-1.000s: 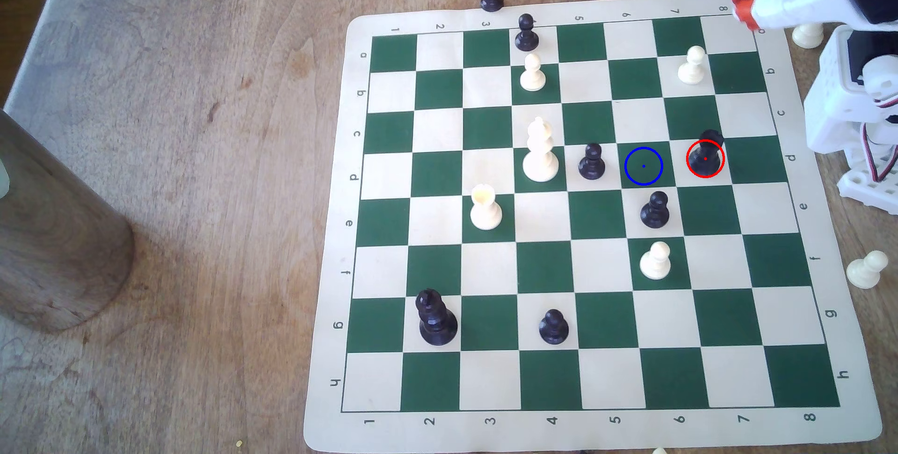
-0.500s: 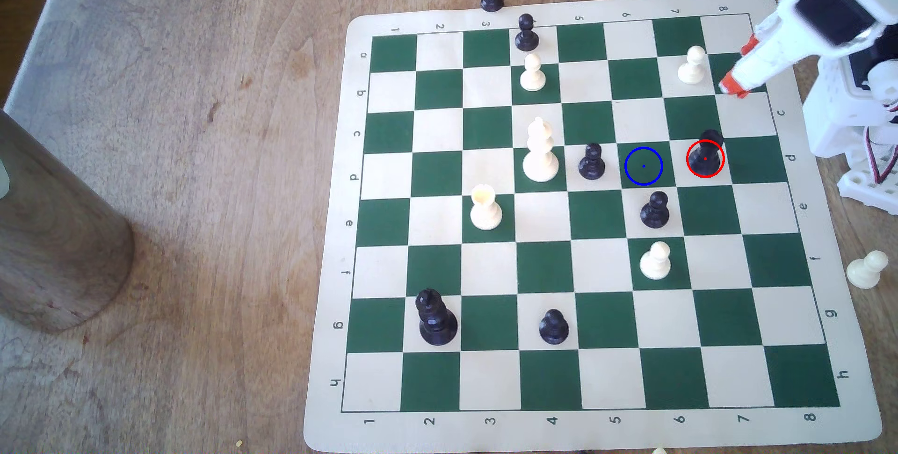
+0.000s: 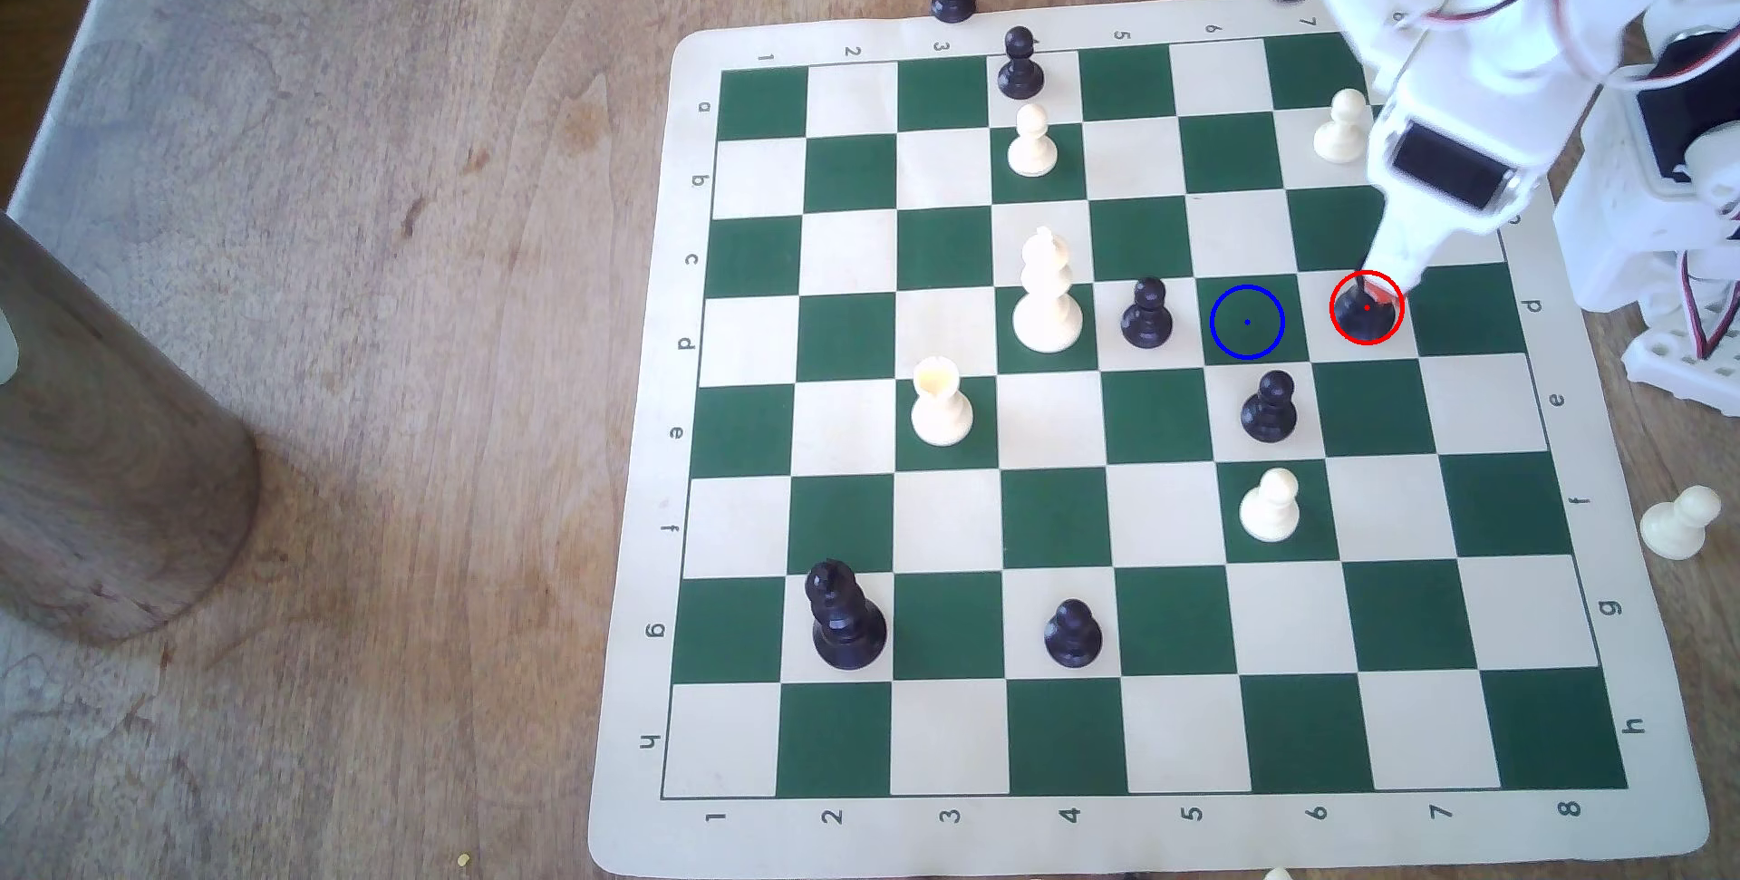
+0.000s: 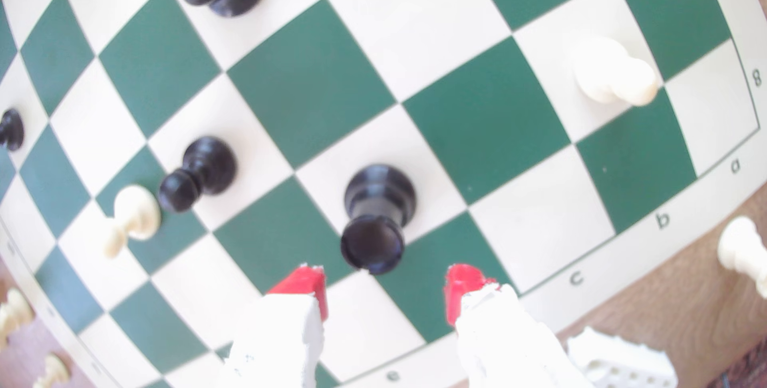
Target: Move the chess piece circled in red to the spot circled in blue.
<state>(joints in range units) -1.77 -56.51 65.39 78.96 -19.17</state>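
Black rook (image 3: 1362, 321) upright on its red-ringed cream square. Red-tipped fingers (image 4: 305, 286) spread wide, hovering just above its top, not touching. Blue-ringed green square (image 3: 1247, 322) beside it bare

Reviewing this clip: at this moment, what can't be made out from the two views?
- Exterior view: the black rook has its top hidden by the gripper, so finger contact cannot be judged.
- Wrist view: the red fingertips stand apart short of the rook; their height above the board is unclear.
- Exterior view: the white knight is partly covered by the arm.
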